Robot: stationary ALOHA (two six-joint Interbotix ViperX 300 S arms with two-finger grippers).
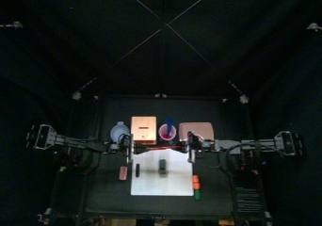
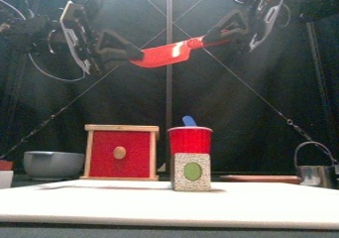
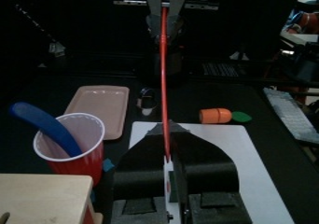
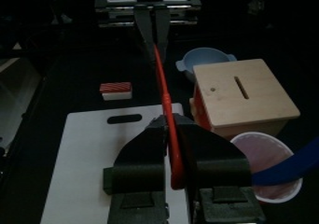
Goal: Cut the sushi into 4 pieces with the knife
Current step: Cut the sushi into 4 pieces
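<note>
The red knife (image 2: pixel 166 54) hangs high above the table, held level between both arms. My left gripper (image 2: pixel 117 50) is shut on its blade end, and my right gripper (image 2: pixel 209 42) is shut on the handle end. In the left wrist view the knife (image 3: pixel 166 88) runs edge-on from my jaws to the other gripper. The right wrist view shows the same knife (image 4: pixel 161 88). The sushi roll (image 2: pixel 192 171) stands on the white cutting board (image 1: pixel 145 178), end toward the front, below the knife. Both wrist views hide most of the roll.
Along the back stand the blue-grey bowl (image 1: pixel 120 132), the wooden box (image 1: pixel 143 129), the red cup (image 2: pixel 189 141) with a blue knife (image 2: pixel 188 121), and the pink tray (image 1: pixel 197 131). A red toy (image 1: pixel 123 172) lies left of the board, an orange and green one (image 1: pixel 198 184) right.
</note>
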